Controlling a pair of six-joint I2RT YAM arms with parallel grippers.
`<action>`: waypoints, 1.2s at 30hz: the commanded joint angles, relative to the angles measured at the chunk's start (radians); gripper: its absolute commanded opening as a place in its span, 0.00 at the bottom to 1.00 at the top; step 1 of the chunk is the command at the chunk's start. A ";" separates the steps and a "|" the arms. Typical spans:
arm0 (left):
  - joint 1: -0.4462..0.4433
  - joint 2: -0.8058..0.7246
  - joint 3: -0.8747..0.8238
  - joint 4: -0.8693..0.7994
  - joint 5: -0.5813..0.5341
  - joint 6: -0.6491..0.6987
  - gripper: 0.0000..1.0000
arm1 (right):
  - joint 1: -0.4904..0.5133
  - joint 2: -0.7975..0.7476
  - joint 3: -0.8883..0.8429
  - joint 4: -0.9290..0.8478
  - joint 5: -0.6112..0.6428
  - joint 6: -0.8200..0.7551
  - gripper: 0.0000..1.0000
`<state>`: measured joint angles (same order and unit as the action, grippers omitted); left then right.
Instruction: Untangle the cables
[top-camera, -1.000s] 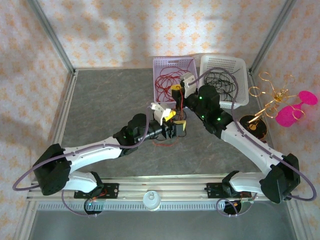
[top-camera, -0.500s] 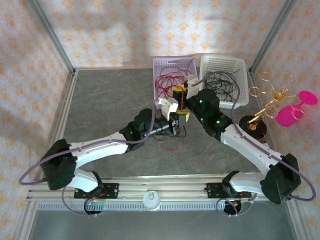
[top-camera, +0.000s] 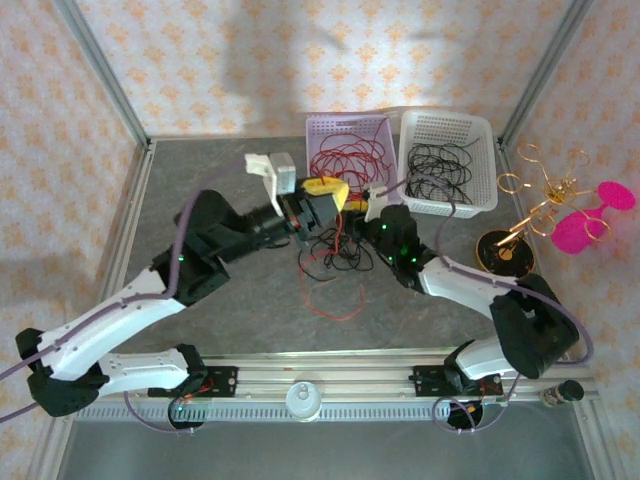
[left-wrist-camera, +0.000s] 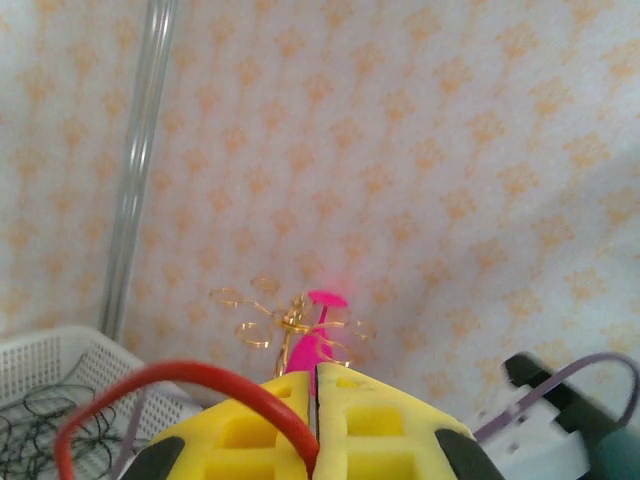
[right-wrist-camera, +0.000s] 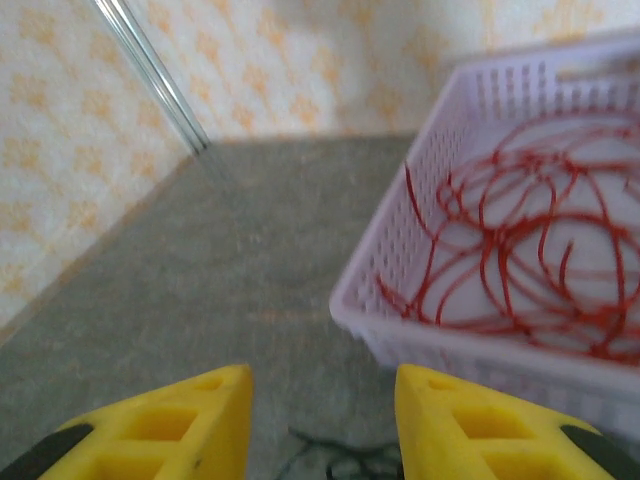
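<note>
Two arms meet at upper centre in the top view, and the cables (top-camera: 335, 255) hang between them as a loose red and black tangle. Its long axis runs nearly straight down the frame, from the left gripper (top-camera: 328, 192) at its top end to a red loop (top-camera: 340, 305) lying on the grey table (top-camera: 220, 190) at its lower end. The left gripper's yellow fingers (left-wrist-camera: 250, 430) are pressed together on a red strand (left-wrist-camera: 170, 375), which arches away to the lower left of the wrist view. The right gripper (top-camera: 360, 208) sits just right of the tangle, its fingers (right-wrist-camera: 170, 420) standing apart with nothing between them, dark wire (right-wrist-camera: 340, 462) showing low in the gap. Behind are the purple basket (top-camera: 318, 128) of red wire and the white basket (top-camera: 480, 135) of black wire. A second ago the left gripper was lower, at mid-frame, over a small bunch. Since then the left arm has swung up beside the purple basket, the tangle has been drawn out longer, and the right gripper has let go.
</note>
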<state>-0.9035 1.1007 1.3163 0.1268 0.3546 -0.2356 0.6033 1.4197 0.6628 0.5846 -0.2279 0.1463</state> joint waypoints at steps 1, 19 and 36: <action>-0.003 0.032 0.206 -0.164 -0.032 0.103 0.00 | 0.003 0.049 -0.066 0.136 0.037 0.063 0.41; 0.148 0.327 0.816 -0.294 -0.230 0.294 0.00 | 0.003 0.155 -0.199 0.248 0.121 0.068 0.51; 0.356 0.659 0.934 -0.152 -0.179 0.129 0.00 | -0.011 -0.412 -0.021 -0.436 0.308 0.015 0.66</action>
<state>-0.5491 1.7401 2.1857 -0.1322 0.1791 -0.0799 0.5983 1.0534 0.5938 0.3691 0.0074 0.1387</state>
